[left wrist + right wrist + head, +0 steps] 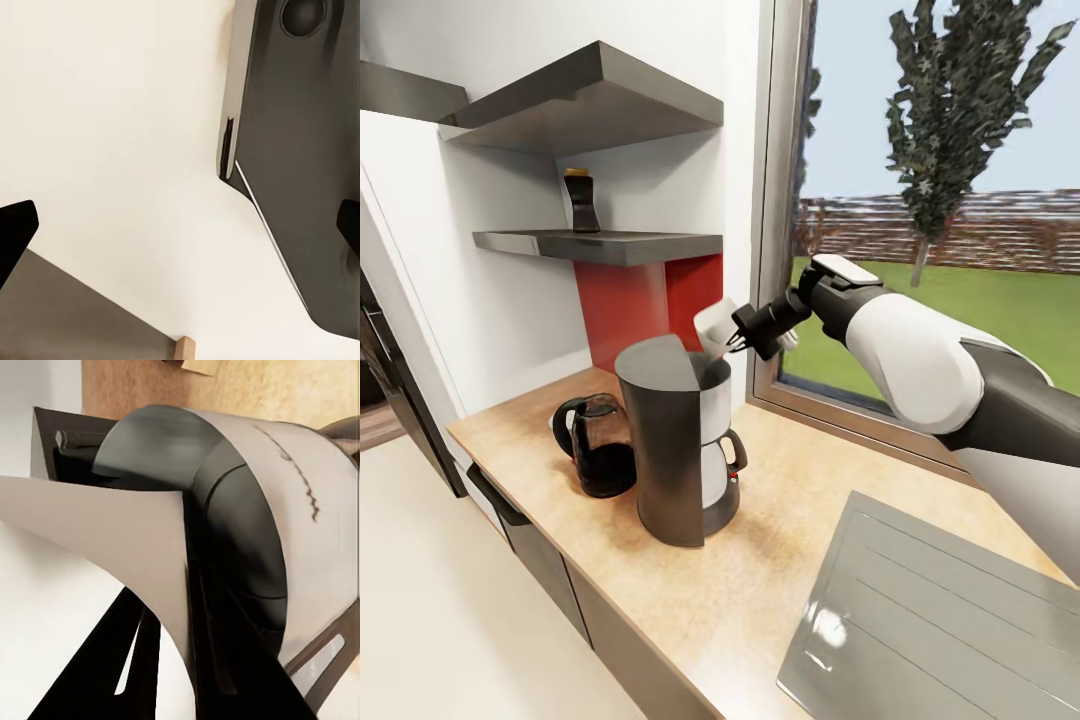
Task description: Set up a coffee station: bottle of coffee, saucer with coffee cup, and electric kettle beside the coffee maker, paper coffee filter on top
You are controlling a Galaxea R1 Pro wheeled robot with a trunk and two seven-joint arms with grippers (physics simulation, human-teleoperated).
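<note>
Currently I am holding my right gripper (740, 340) above the open top of the coffee maker (678, 445), with its 2 fingers clamped on the paper coffee filter (714, 325). In the right wrist view, the filter (112, 540) is curving just over the machine's dark rim (240, 525). The coffee maker is standing on the kitchen countertop (660, 590), with the electric kettle (598, 444) just beside it. The bottle of coffee (581, 201) is standing upright on the kitchen shelf (600, 244). The steel sink (940, 620) is lying near the coffee maker. I cannot tell how the fingers of my left gripper are set.
</note>
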